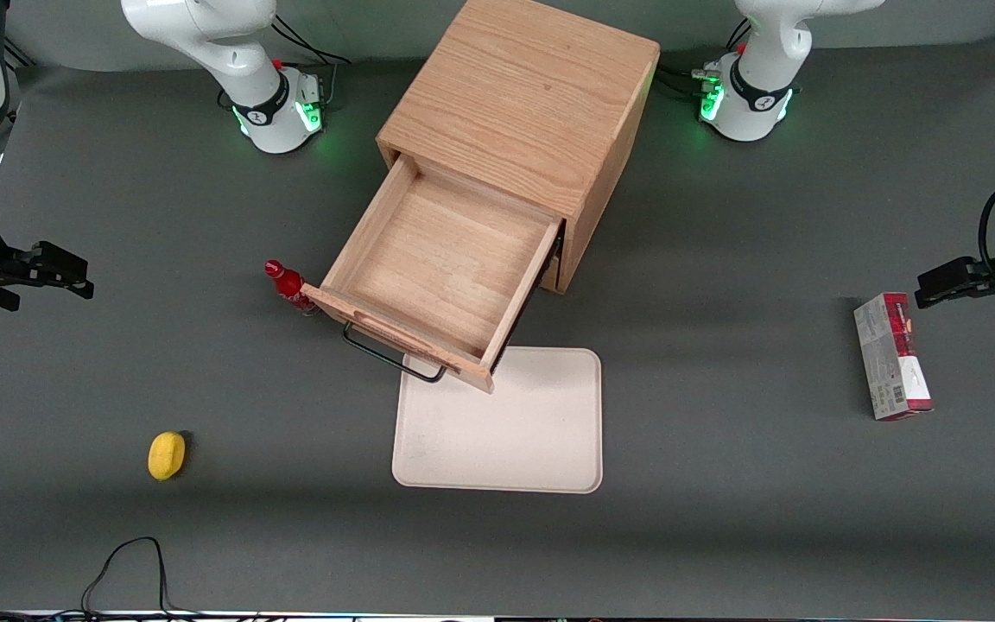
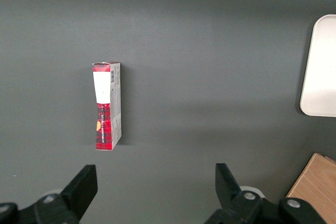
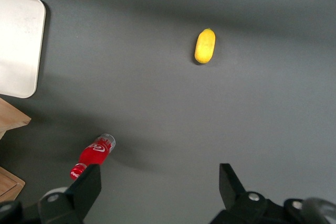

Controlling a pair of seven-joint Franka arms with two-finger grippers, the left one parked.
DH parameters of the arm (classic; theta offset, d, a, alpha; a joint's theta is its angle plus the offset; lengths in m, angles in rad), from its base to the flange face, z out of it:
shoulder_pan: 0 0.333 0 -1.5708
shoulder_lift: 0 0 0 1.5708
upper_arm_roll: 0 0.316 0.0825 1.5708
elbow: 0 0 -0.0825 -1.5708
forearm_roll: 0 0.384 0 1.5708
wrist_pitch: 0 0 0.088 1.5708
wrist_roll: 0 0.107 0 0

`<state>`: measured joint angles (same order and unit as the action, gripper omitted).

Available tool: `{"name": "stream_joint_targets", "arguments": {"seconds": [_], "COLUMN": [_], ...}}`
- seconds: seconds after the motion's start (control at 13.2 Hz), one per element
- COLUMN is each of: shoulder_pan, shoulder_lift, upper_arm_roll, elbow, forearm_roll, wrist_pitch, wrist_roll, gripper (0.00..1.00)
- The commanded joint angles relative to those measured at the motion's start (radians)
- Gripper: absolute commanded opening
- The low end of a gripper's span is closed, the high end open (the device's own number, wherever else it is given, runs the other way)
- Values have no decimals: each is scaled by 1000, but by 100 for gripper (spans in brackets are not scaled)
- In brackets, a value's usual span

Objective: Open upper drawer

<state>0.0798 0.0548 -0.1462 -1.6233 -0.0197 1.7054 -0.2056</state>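
Note:
The upper drawer (image 1: 446, 259) of the wooden cabinet (image 1: 523, 95) stands pulled far out, showing plain bare wood inside. Its black wire bar handle (image 1: 389, 356) hangs over the edge of a white tray. My gripper (image 1: 74, 272) hovers well away from the drawer, toward the working arm's end of the table, above bare grey mat. In the right wrist view the gripper (image 3: 160, 187) is open, with its black fingers (image 3: 84, 187) wide apart and nothing between them. The drawer below is hidden under the open one.
A red soda bottle (image 1: 288, 285) (image 3: 94, 154) stands against the drawer front's corner. A yellow lemon-like object (image 1: 167, 454) (image 3: 205, 45) lies nearer the front camera. The white tray (image 1: 506, 423) lies in front of the cabinet. A red-and-grey box (image 1: 890, 354) lies toward the parked arm's end.

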Motion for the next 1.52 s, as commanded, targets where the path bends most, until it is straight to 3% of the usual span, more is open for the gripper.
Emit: {"name": "stream_joint_targets", "arguments": {"seconds": [0.0,1.44], "shoulder_pan": [-8,-8], "shoulder_lift": [-15,-9], "upper_arm_roll": [14,13], "elbow": [-4,8], "forearm_roll": [-23,-14], "wrist_pitch": [-10,-52], "wrist_roll": [40,141], "gripper": [100,100]}}
